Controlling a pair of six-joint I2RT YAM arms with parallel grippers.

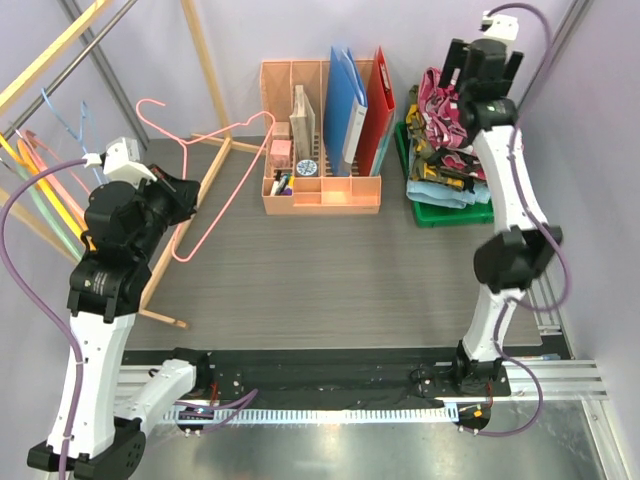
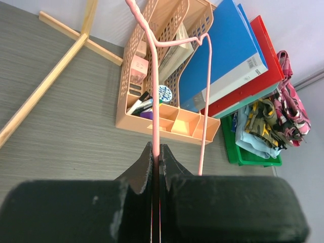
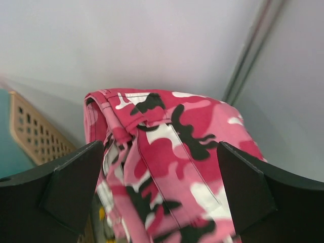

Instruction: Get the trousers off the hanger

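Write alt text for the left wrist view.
The left tool is shut on a pink wire hanger above a grey table. Behind stand an orange desk organizer with folders and a green tray piled with trousers.

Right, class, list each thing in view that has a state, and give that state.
Left gripper: shut on the hanger.
Hanger: bare, no trousers on it.
Right gripper: open, fingers either side of the pink trousers.
Pink trousers: crumpled on the pile.
Folders: upright.
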